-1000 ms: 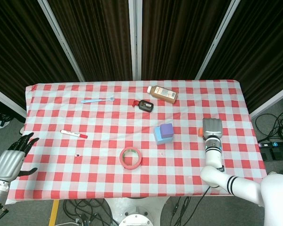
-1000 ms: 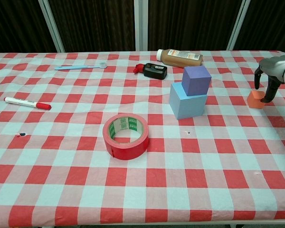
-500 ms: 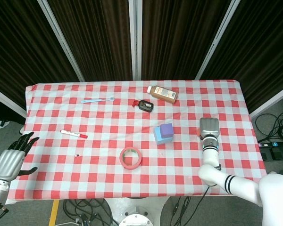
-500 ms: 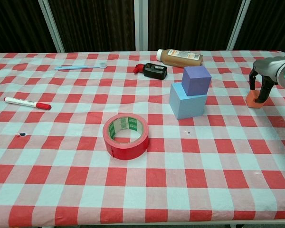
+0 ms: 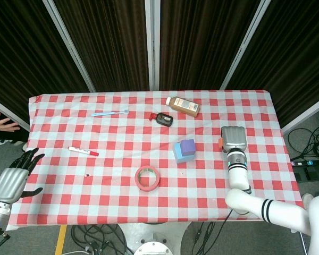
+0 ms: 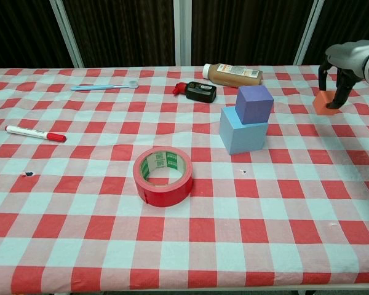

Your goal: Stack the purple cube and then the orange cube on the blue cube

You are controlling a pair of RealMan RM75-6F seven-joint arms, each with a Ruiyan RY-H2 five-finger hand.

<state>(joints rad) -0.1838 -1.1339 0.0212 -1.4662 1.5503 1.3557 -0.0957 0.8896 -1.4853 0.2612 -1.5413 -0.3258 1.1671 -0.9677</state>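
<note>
The purple cube (image 6: 254,104) (image 5: 187,146) sits on top of the light blue cube (image 6: 242,131) (image 5: 179,154) right of the table's middle. My right hand (image 6: 339,74) (image 5: 233,139) grips the small orange cube (image 6: 323,104) (image 5: 221,142) and holds it in the air to the right of the stack, clear of the cloth. In the head view the hand covers most of the orange cube. My left hand (image 5: 13,179) hangs off the table's left edge, fingers spread, holding nothing.
A red tape roll (image 6: 163,176) lies in front of the stack. Behind it are a brown bottle (image 6: 232,75) on its side and a black device with a red tip (image 6: 198,91). A red-capped marker (image 6: 34,133) and a blue toothbrush (image 6: 104,86) lie on the left.
My right hand has lifted the orange cube off the cloth and carried it up and slightly toward the stack. The left hand has not moved.
</note>
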